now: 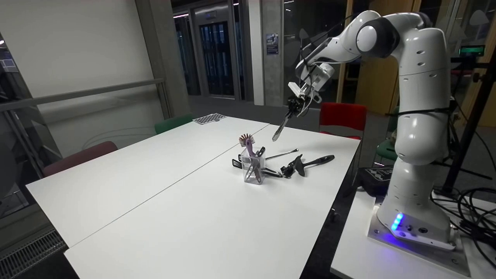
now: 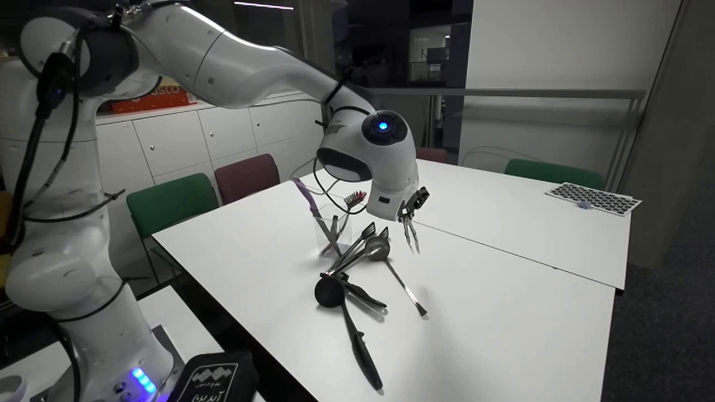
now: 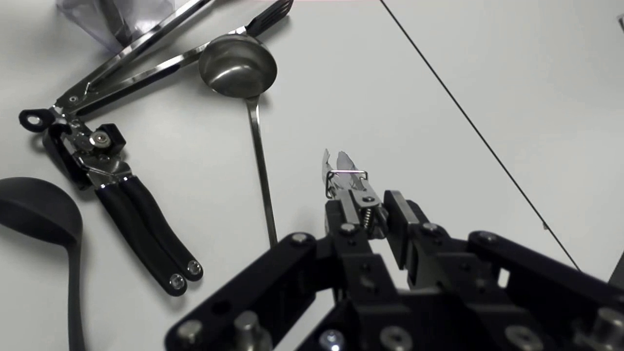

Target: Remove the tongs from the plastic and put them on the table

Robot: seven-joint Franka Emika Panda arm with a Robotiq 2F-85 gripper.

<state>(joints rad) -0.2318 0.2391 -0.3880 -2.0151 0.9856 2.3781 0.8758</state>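
The slender grey metal tongs (image 3: 348, 180) are between the fingers of my gripper (image 3: 366, 214), with their two tips pointing away from it. In both exterior views the tongs (image 1: 282, 127) (image 2: 410, 234) hang tilted downward from the gripper (image 1: 293, 108) (image 2: 406, 213), above the white table (image 1: 174, 217) and apart from it. The see-through plastic holder (image 1: 262, 172) stands upright on the table, away from the tongs. It also shows in an exterior view (image 2: 329, 237) and partly at the top left of the wrist view (image 3: 156, 12).
A purple brush (image 1: 248, 145) stands in the holder. Beside it lie a larger pair of black-ended tongs (image 3: 141, 75), a metal ladle (image 3: 239, 66), a can opener (image 3: 141, 219) and a black ladle (image 3: 39, 209). A patterned board (image 2: 595, 200) lies at the far table corner.
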